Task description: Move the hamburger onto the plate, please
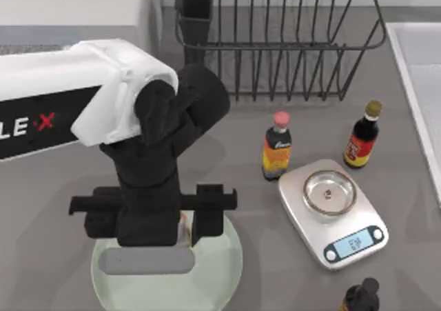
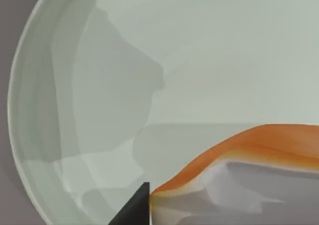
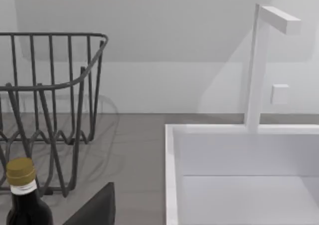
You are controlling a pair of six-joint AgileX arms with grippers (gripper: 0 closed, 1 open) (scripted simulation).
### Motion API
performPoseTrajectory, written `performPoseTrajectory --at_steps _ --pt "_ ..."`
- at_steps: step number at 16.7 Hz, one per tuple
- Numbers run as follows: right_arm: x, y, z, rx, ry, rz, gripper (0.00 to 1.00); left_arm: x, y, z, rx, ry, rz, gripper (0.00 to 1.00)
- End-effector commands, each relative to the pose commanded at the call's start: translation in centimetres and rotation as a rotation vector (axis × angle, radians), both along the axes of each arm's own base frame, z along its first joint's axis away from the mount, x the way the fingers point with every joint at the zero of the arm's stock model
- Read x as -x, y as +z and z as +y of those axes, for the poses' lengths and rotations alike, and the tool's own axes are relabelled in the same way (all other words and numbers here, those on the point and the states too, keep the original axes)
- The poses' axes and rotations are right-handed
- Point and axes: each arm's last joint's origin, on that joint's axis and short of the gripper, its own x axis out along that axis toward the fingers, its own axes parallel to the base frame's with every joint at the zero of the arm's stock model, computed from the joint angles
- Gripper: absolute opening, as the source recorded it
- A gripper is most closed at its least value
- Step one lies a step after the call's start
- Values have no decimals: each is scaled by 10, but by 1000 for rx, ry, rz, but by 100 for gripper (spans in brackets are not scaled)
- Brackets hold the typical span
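Note:
The pale mint-green plate (image 1: 222, 269) lies at the front left of the table. My left gripper (image 1: 182, 232) hangs directly over it, its black body hiding most of the dish. A sliver of the orange-brown hamburger (image 1: 184, 223) shows between the gripper's parts. In the left wrist view the hamburger (image 2: 259, 145), with an orange bun edge and a whitish layer, sits close beside a dark finger (image 2: 135, 207), above the plate (image 2: 224, 60) and its rim. The gripper is shut on the hamburger. A dark finger (image 3: 94, 207) of my right gripper shows in the right wrist view.
A wire dish rack (image 1: 275, 42) stands at the back. An orange-labelled bottle with a pink cap (image 1: 277, 147), a dark bottle (image 1: 362, 136) and a kitchen scale (image 1: 334, 211) stand right of the plate. Another dark bottle (image 1: 360, 297) is at the front edge. A white sink (image 1: 420, 83) runs along the right.

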Motion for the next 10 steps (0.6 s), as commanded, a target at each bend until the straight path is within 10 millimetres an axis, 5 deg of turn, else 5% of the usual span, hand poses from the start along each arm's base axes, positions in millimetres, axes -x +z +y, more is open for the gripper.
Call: performPoseTrajectory --at_steps 10 --pt "0 0 0 0 0 0 100 1 -38 -1 -4 -5 1 0"
